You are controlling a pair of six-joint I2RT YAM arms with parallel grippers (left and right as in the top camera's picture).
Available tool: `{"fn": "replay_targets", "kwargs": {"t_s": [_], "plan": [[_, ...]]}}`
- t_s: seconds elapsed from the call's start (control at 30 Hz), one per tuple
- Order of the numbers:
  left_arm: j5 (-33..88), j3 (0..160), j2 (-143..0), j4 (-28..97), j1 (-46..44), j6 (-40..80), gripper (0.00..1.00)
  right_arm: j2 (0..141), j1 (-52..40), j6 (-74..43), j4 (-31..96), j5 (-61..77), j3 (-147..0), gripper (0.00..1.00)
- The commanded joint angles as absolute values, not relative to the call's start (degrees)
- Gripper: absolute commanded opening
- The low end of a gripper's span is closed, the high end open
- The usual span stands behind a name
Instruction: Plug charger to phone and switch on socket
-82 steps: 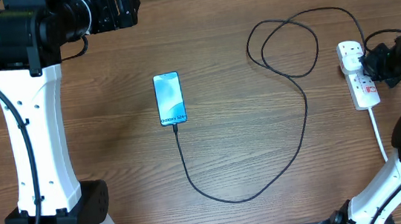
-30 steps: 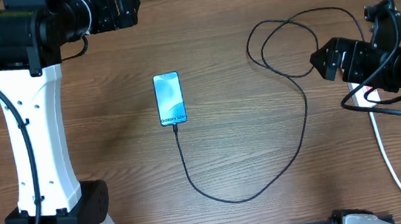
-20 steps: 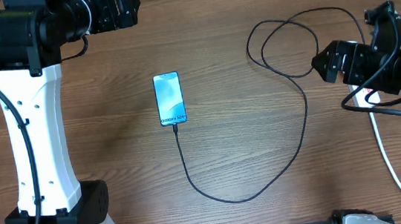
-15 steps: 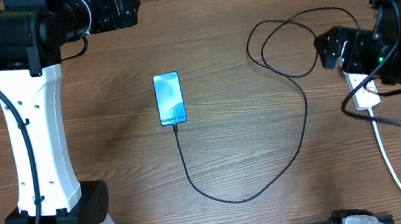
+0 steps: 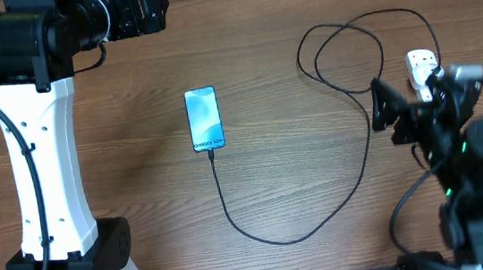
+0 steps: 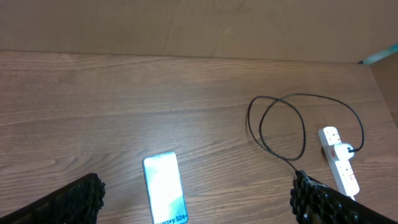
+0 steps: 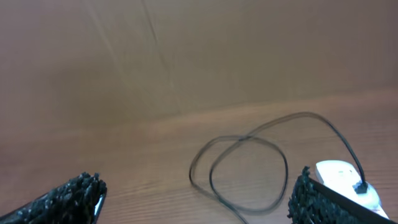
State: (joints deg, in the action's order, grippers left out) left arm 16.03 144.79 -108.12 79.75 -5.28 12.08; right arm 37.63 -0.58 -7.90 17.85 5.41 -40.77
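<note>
Table (image 5: 138, 182) looked wood-grained, brown, matt. Phone (image 5: 205, 118) screen was glossy. Socket (image 6: 339, 167) was smooth white plastic. Charger (image 5: 370, 139) cable was matt black. Finger pads (image 6: 314, 200) were black, rough-studded.

I work over a brown wood-grain surface (image 5: 297, 147), the grain running side to side. Behind its far edge stands a plain tan backdrop (image 6: 261, 28), cardboard-like, with one slanting crease (image 6: 176, 28). Teal sliver (image 6: 379, 57) at its right end. Light soft, even.

left fingers (image 6: 76, 202) spread wide, right fingers (image 7: 67, 200) likewise apart
</note>
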Motion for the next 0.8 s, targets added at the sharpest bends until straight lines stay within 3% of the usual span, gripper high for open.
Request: {"fn": "replay_targets", "kwargs": {"t_s": [0.0,0.37,0.77], "plan": [[16.0,145.5,-108.0,79.6,-5.2,12.3,1.00,29.1,-0.9,-8.5,11.6,4.5,-30.1,1.00],[16.0,145.5,-108.0,79.6,-5.2,12.2,1.00,9.4,-0.9,-9.2,-3.0,2.8,-4.6,1.00],[16.0,145.5,-108.0,79.6,-5.2,12.3,1.00,0.1,-1.2,-9.2,4.6,2.7,-0.4,1.00]]}}
